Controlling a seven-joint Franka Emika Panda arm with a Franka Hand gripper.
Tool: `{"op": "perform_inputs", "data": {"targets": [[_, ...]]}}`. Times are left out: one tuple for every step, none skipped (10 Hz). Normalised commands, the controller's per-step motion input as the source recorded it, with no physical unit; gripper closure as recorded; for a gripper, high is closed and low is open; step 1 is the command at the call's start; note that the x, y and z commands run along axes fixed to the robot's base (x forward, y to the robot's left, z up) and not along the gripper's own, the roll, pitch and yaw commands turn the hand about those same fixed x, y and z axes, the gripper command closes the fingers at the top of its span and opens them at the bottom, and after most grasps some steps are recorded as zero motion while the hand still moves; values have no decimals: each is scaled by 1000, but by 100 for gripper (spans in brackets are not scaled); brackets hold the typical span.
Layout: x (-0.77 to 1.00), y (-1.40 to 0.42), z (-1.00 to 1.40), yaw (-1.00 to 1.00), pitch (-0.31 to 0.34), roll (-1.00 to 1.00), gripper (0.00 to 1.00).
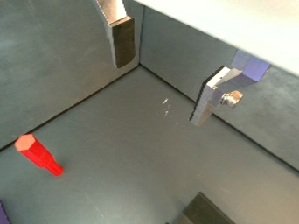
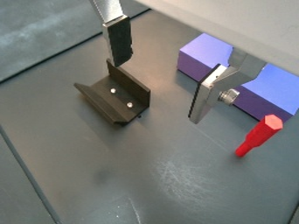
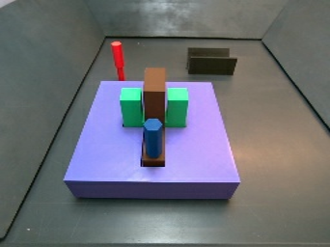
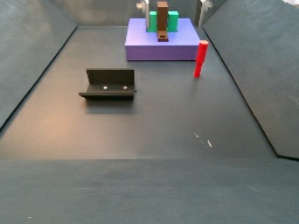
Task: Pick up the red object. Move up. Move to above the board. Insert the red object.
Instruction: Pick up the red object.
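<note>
The red object is a thin red peg standing upright on the dark floor beside the board, seen in both side views [image 3: 118,60] [image 4: 200,59] and in both wrist views [image 1: 38,155] [image 2: 257,137]. The board [image 3: 194,154] [image 4: 142,48] is a purple-blue slab bearing green blocks [image 3: 131,106], a brown bar [image 3: 154,92] and a blue hexagonal peg [image 3: 152,137]. My gripper [image 1: 163,70] [image 2: 162,68] hangs high over the floor, open and empty, and the peg stands well off to its side. The silver fingers [image 1: 121,39] [image 2: 208,92] are spread wide. The gripper is not clearly seen in the side views.
The fixture [image 2: 114,96] [image 4: 108,83] [image 3: 211,62] stands on the floor away from the board, close below one finger in a wrist view. Grey walls enclose the floor [image 4: 140,149] on all sides. A corner of the board [image 2: 205,57] shows by the other finger.
</note>
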Motion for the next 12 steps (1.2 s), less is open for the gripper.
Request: {"op": "perform_inputs", "data": {"targets": [[-43,-297,-134,0,-91,0,0],[-426,-814,-140,0,-107,207,0],[-449,-857,-114,0,-27,307,0],[-423,-849,-169,0,-29,329,0],[-426,-831,-243,-49,-51,284,0],[-369,-780,-529,-151,-90,187,0],[-303,-769,-680,-220,-127,166,0],[-406,-580,-729,-294,-160,53,0],[-523,-369,-477,-351,-167,0,0],[-577,-137,-80,-454,-134,0,0],[-631,-9,-57,-437,-161,0,0],[-771,-71,-26,-263,-209,3,0]]}}
